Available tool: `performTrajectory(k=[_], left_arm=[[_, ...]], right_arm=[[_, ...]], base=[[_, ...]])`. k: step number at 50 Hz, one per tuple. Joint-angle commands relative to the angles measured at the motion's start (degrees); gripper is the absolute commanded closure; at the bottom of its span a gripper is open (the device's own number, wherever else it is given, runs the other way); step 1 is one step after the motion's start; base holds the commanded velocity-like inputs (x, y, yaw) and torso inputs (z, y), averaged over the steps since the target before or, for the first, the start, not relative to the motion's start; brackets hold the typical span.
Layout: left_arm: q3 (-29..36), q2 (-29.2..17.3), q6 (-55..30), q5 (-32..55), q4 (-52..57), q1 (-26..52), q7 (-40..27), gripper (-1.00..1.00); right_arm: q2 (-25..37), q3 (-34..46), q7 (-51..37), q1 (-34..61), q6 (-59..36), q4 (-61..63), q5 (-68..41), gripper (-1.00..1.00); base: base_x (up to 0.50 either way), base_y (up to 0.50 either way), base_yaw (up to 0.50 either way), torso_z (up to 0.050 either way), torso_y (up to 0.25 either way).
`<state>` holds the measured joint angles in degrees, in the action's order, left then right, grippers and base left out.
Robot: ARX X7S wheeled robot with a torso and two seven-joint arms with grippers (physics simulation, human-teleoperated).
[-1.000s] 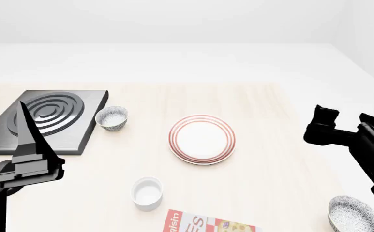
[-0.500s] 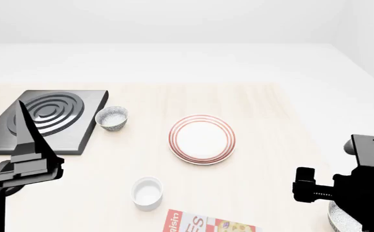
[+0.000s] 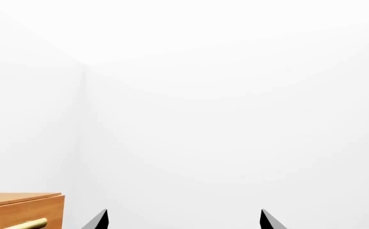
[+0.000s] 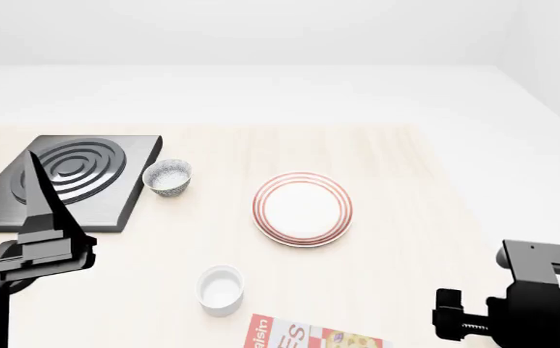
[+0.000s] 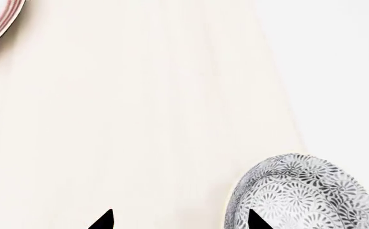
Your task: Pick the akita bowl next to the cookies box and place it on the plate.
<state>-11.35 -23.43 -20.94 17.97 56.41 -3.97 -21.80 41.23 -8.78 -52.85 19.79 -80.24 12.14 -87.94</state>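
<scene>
The right gripper (image 5: 179, 220) had dropped from mid-right to the lower right corner of the head view within a second, its fingertips spread and empty. The target bowl (image 5: 305, 193) sat at the table's edge, lower right in the wrist view, by one fingertip, not yet between the fingers. The plate (image 4: 303, 208) waited centre frame, the cookie box (image 4: 314, 338) bottom centre; the grasp looked near

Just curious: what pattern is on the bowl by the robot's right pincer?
Fine dark grey speckles on white cover the akita bowl; the right wrist view shows it best.
</scene>
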Motion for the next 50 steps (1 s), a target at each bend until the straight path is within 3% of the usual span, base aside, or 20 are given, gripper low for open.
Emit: performTrajectory(k=[1,26,48,49,50], left_arm=[[0.13,-0.34,0.03,0.26,0.06,-0.05,-0.45,-1.00],[0.62,-0.94,0.84,0.36,-0.54,-0.34,-1.09,-1.00],[1.11,-1.48,1.04,0.55,-0.81,-0.22,-1.70,-1.00],[1.11,-1.49,1.09,0.56,-0.82,-0.25,-1.72,-1.00],[1.15,-1.48,1.19,0.51,-0.88,-0.31,-1.74,-1.00]], right_arm=[[1.59,4.24,4.97,-1.35,3.31,-0.78,9.52,-1.00],[1.22,14.20,12.46,-4.13,10.59,-4.19,22.53,-1.00],[0.88,13.76,16.71,-6.37,14.41,-7.44,22.84,-1.00],[0.87,13.56,16.32,-6.49,14.60,-7.23,22.92,1.00],[0.97,13.55,16.87,-6.65,15.34,-6.72,23.23,1.00]], base=[[0.00,0.00,0.00,0.000,0.000],[0.00,0.00,0.00,0.000,0.000],[0.00,0.00,0.00,-0.002,0.000],[0.00,0.00,0.00,0.000,0.000],[0.00,0.00,0.00,0.000,0.000]])
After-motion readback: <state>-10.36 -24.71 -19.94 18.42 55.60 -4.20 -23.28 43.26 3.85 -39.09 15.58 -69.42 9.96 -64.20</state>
